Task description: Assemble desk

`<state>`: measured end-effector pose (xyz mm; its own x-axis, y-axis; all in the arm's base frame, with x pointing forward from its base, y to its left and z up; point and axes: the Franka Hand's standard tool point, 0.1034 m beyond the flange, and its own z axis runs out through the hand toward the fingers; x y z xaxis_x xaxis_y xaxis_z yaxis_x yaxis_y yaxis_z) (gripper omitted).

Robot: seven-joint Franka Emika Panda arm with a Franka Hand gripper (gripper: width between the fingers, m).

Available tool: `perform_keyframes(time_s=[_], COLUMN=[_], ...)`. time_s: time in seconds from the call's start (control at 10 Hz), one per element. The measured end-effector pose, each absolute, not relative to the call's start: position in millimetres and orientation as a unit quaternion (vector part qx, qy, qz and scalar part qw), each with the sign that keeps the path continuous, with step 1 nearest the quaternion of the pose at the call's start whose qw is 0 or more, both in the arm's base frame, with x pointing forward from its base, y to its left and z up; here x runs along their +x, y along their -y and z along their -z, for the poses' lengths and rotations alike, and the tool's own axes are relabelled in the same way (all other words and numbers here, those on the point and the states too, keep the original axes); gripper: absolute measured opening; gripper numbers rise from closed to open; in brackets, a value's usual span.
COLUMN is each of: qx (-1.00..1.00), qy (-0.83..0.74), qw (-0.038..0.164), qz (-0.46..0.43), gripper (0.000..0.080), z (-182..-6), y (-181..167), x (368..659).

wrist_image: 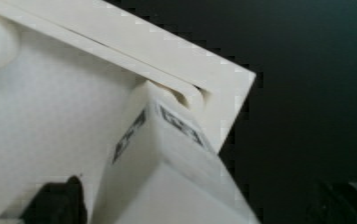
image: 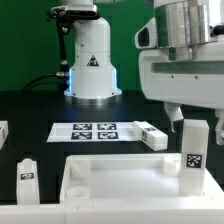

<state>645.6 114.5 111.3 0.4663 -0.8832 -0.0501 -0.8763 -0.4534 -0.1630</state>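
A black worktop [image: 30, 110] holds a white desk kit. The panel [image: 120, 185] lies flat at the front of the exterior view, rim up. A leg [image: 194, 150] stands upright at the panel's corner on the exterior view's right, its tag facing the camera. My gripper [image: 182, 114] hangs right over the leg's top. It is not closed on the leg, only open around it.

In the wrist view the leg [wrist_image: 166, 150] runs down to the corner socket [wrist_image: 184, 97], with a dark finger [wrist_image: 59, 203] on each side of it. The leg appears to meet the socket, but how deep it sits is hidden.

A second leg [image: 152, 136] lies just beside the marker board [image: 95, 131]. A third leg [image: 27, 172] lies near the panel's other end.

The step in hand, I judge, is seating this leg in the socket. To do it well, I should hold the leg plumb over the socket. I should turn the leg to screw it in with no sideways push, so the panel does not slide, and release only once the leg feels firm.
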Motion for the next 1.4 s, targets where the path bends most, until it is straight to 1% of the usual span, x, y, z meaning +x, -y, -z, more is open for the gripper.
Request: perform_keyframes(time_s=[0.1, 0.3, 0.4, 0.5, 0.6, 0.7, 0.8, 0.9, 1.0, 1.1, 1.2, 1.4], qx=[-0.858, -0.895, -0.929, -0.962, -0.970, -0.964, -0.964, -0.962, -0.950, -0.938, -0.923, -0.841], qy=[-0.506, -0.438, -0.360, -0.263, -0.234, -0.259, -0.258, -0.266, -0.304, -0.341, -0.380, -0.538], qw=[0.083, 0.078, 0.072, 0.060, 0.056, 0.057, 0.056, 0.057, 0.057, 0.056, 0.057, 0.057], qz=[0.024, 0.032, 0.038, 0.035, 0.028, 0.028, 0.028, 0.028, 0.025, 0.022, 0.020, 0.011], gripper=[0.0643, 0.0648, 0.0648, 0.0649, 0.0649, 0.0649, 0.0524, 0.0524, 0.0344, 0.0289, 0.0289, 0.0289], z=[-110.0, -109.6, -109.0, -106.7, -104.2, -104.5, -104.2, -104.0, -103.7, -103.5, -103.6, -104.0], y=[-119, -116, -114, -111, -112, -112, -112, -112, -112, -109, -109, -109], x=[644, 644, 644, 642, 641, 641, 641, 641, 641, 640, 640, 639])
